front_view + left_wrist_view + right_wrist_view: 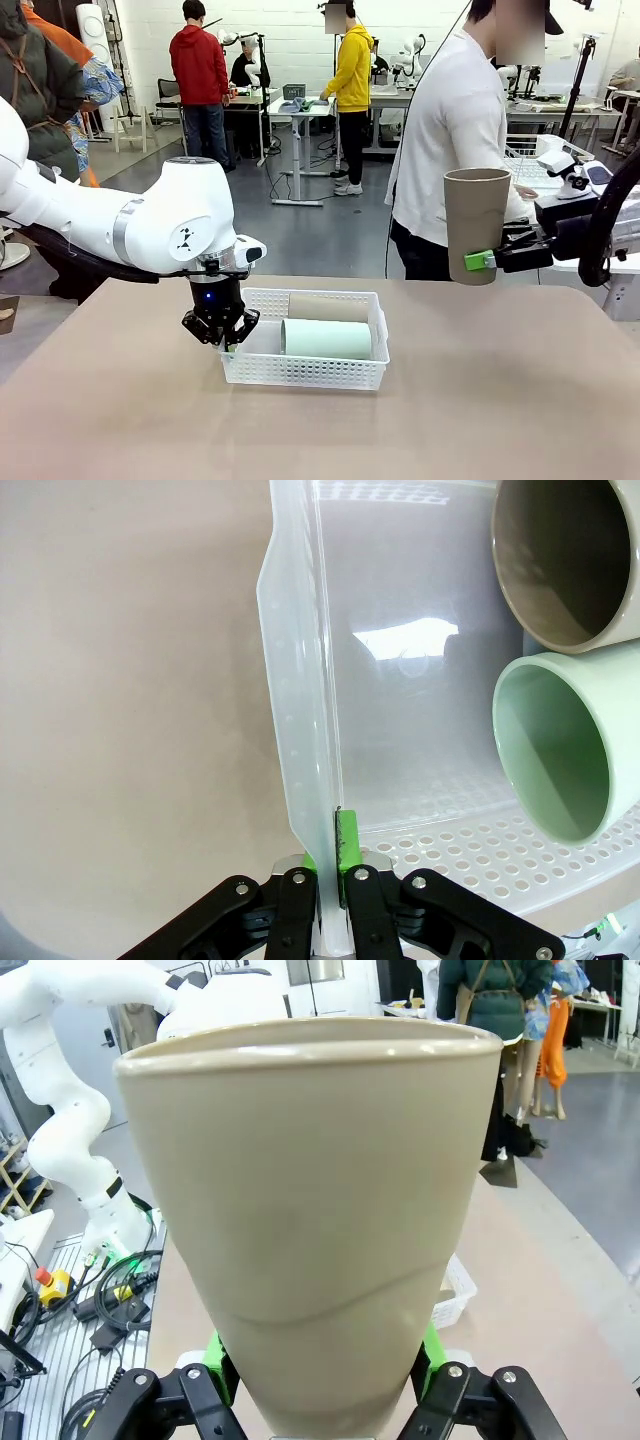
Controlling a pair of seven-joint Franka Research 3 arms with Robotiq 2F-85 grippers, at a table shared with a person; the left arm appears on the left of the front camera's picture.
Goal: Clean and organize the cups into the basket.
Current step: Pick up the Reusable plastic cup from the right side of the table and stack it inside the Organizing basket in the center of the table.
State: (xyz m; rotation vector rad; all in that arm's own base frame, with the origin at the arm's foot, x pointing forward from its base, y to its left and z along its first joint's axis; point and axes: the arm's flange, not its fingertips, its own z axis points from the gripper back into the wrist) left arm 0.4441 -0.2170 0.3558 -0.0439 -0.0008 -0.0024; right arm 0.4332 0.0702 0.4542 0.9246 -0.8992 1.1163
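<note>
The white mesh basket [300, 383] sits mid-table. Inside it, on their sides, lie a mint green cup [327, 338] and behind it a tan cup [328, 307]. My left gripper [222, 335] reaches down at the basket's left end. In the left wrist view, that gripper [333, 855] is shut on the basket's wall [300, 680], with the open mouths of the tan cup [570, 560] and the mint cup [560, 750] to the right. My right gripper [483, 260] holds a second tan cup [475, 225] upright, high above the table's far right. In the right wrist view, its green pads [215, 1360] clamp that cup [320, 1210].
A person in a white top [450, 150] stands at the table's far side, just behind the raised cup. The beige tabletop [500, 400] spreads bare to the basket's right and front. Other people and benches are far behind.
</note>
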